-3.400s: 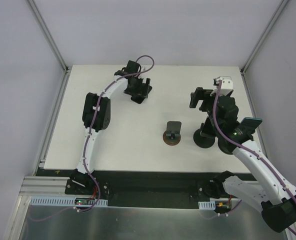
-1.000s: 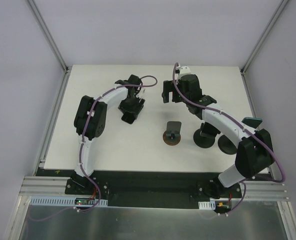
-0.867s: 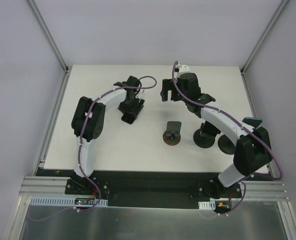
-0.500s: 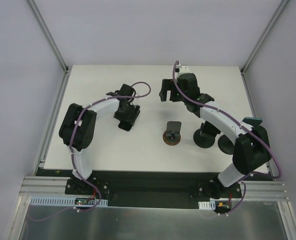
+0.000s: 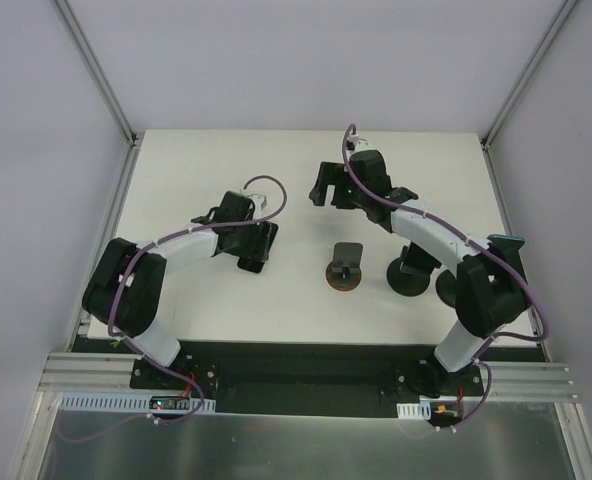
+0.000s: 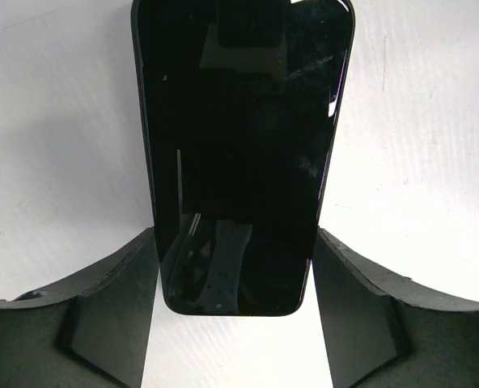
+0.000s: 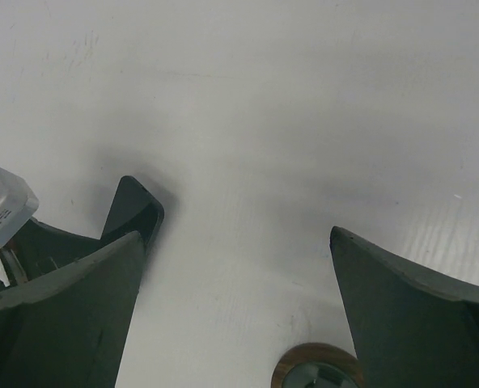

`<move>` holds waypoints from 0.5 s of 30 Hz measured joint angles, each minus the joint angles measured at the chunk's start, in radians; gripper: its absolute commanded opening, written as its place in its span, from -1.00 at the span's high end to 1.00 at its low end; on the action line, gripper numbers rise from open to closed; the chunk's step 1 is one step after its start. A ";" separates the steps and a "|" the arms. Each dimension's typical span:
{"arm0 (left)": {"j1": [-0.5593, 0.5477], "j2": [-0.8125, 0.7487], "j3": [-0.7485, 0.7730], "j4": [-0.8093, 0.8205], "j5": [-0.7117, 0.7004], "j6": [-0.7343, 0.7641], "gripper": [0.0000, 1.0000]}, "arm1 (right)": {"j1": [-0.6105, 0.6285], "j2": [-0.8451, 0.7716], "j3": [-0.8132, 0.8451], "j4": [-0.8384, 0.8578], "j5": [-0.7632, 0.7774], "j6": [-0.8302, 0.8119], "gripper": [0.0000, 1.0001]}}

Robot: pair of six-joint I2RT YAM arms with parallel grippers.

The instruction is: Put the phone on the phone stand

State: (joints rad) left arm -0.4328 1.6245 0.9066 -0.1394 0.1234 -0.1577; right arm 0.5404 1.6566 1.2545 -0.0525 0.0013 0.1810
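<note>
A sheet of dull metal (image 5: 306, 445) lies nearest, and beyond it a black strip (image 5: 296, 360) carries both arm bases. From there a plain white table (image 5: 276, 310) runs back.

The phone stand (image 5: 346, 266), a dark rest on a round brown foot, is on the table just past the strip and slightly right of the middle. It holds nothing. Close to the right of the stand are two round black feet (image 5: 408, 278), side by side.

To the left of the stand, at about the same depth, the left claw (image 5: 251, 247) pinches the phone (image 6: 239, 145). Its fingers (image 6: 110, 307) press against the two long edges at one end. The dark screen faces the wrist camera, with white table behind it. Whether the phone rests on the table or hangs above it cannot be told.

Beyond the stand and a little to its left, the right claw (image 5: 324, 190) hangs over bare table. Its fingers (image 7: 61, 307) are spread wide with nothing between them.

Pale grey walls (image 5: 306, 60) close in the far side and both flanks. Slanting metal posts (image 5: 96, 65) rise from the table's far corners.
</note>
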 measured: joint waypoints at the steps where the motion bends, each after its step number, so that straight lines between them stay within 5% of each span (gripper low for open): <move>1: 0.000 -0.016 -0.018 0.016 0.000 -0.005 1.00 | 0.000 0.011 0.003 -0.001 -0.023 0.007 -0.95; 15: -0.027 -0.246 -0.142 0.187 -0.005 -0.006 1.00 | 0.055 0.230 0.167 0.018 -0.362 0.130 -0.58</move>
State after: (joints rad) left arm -0.4599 1.3781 0.7650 0.0479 0.1184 -0.1642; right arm 0.5949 1.8862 1.4216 -0.0345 -0.3607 0.3107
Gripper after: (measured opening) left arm 0.655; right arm 0.826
